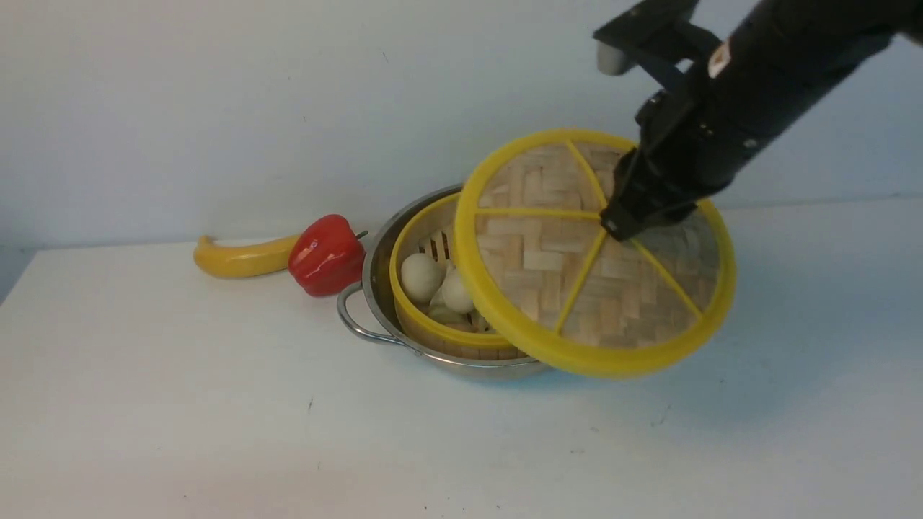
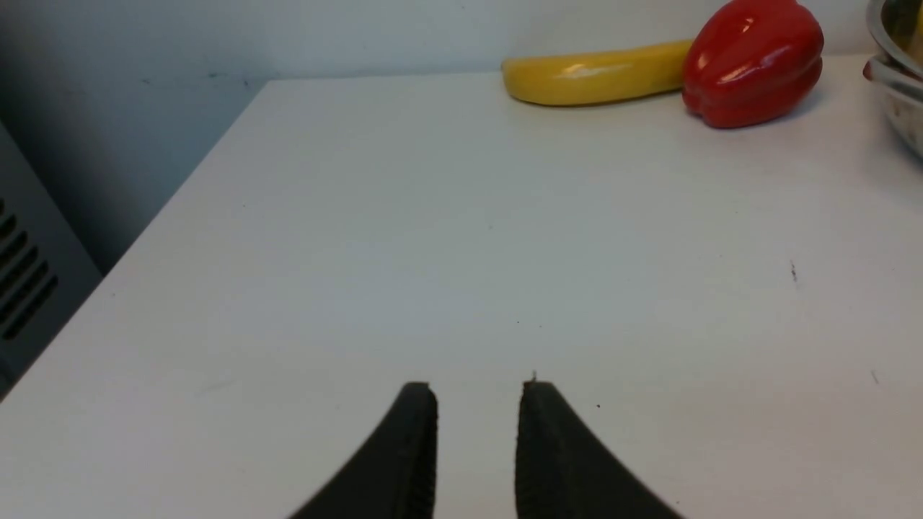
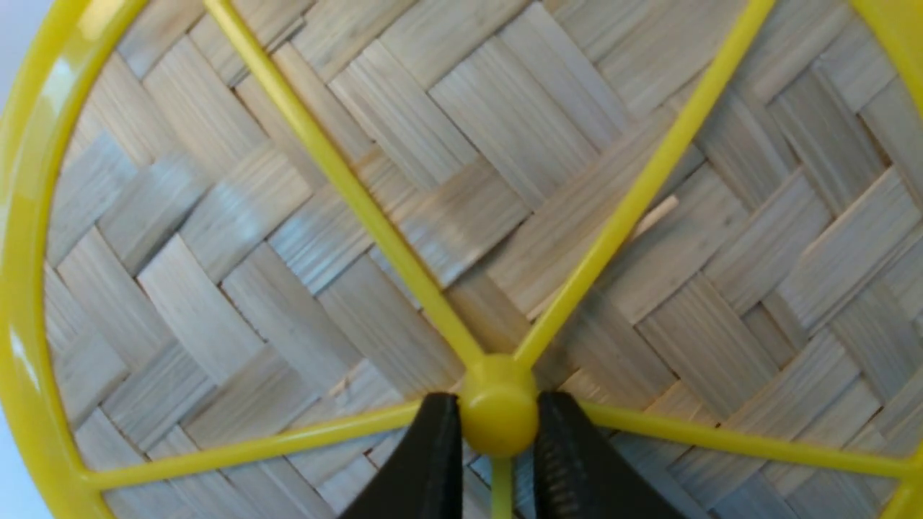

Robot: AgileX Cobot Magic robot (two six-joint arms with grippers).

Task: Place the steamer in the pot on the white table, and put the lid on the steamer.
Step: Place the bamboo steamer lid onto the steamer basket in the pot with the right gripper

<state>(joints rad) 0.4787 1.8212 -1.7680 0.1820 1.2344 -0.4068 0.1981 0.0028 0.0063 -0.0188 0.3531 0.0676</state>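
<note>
The steel pot (image 1: 371, 277) stands on the white table (image 1: 216, 404), and the steamer (image 1: 445, 336) sits inside it with pale buns (image 1: 422, 276) showing. The woven lid (image 1: 555, 267) hangs tilted above the steamer's right side, covering most of it, with its low edge toward me. My right gripper (image 1: 619, 225) is shut on the lid's yellow centre hub (image 3: 497, 418), a finger on either side. In the right wrist view the lid (image 3: 505, 144) fills the picture. My left gripper (image 2: 477, 393) is open over bare table, well to the left of the pot (image 2: 898, 101).
A yellow banana (image 1: 241, 257) and a red bell pepper (image 1: 326, 254) lie just left of the pot, near the back wall. The left wrist view shows the table's left edge and, beyond it, a grey vented unit (image 2: 29, 288).
</note>
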